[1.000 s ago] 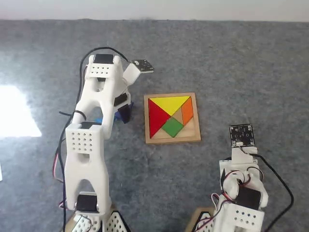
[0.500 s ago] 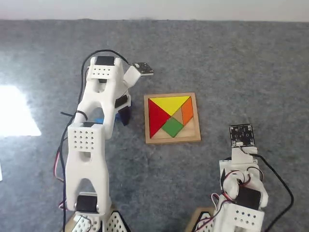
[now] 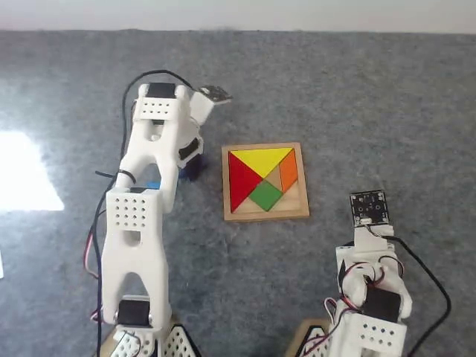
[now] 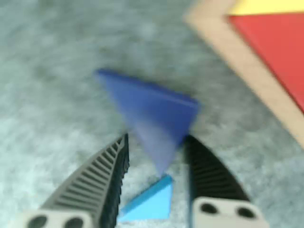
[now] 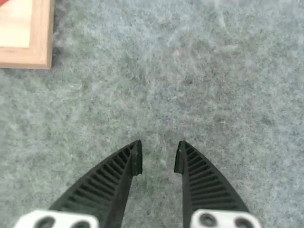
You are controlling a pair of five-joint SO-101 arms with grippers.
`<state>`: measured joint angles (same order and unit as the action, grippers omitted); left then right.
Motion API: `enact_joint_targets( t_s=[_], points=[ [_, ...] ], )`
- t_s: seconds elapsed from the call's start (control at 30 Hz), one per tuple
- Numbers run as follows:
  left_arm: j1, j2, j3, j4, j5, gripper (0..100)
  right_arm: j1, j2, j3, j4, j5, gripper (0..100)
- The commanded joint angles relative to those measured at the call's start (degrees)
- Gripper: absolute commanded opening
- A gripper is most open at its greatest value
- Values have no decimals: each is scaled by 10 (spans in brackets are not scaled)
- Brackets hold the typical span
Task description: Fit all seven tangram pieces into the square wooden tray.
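Observation:
The square wooden tray (image 3: 265, 214) lies mid-table with a red triangle (image 3: 241, 184), a yellow triangle (image 3: 262, 160), an orange piece (image 3: 288, 172) and a green square (image 3: 265, 195) inside. Just left of it, my left gripper (image 4: 156, 147) is partly open over a dark blue triangle (image 4: 152, 107), whose narrow end sits between the fingers. Under that gripper a light blue piece (image 4: 149, 204) rests on the carpet; the high view has it as the light blue piece (image 3: 152, 184). My right gripper (image 5: 157, 156) hangs open over bare carpet, below and right of the tray corner (image 5: 28, 57).
Grey carpet covers the table. The left arm (image 3: 145, 208) stretches up the left side, with its cable looping beside it. The right arm (image 3: 370, 297) stays low at the front right. A bright patch of light (image 3: 22, 182) lies at the far left.
The left arm's wrist has shifted slightly toward the far side, with the dark blue triangle under its partly open gripper. The right arm has barely moved.

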<state>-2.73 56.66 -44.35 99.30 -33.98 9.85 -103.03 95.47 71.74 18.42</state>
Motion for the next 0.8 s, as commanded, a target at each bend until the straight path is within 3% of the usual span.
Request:
enact_joint_targets(
  t_s=[0.0,0.1,0.27,0.77],
  points=[
    [-1,-4,-26,13,114,302,-6,-5,10,0,4,134],
    [4,-4,-32,11,207,303,-6,-5,10,0,4,134],
    [0,9,-89,-6,297,302,-6,-5,10,0,4,133],
    [4,87,-147,7,295,289,-6,-5,10,0,4,133]
  ],
)
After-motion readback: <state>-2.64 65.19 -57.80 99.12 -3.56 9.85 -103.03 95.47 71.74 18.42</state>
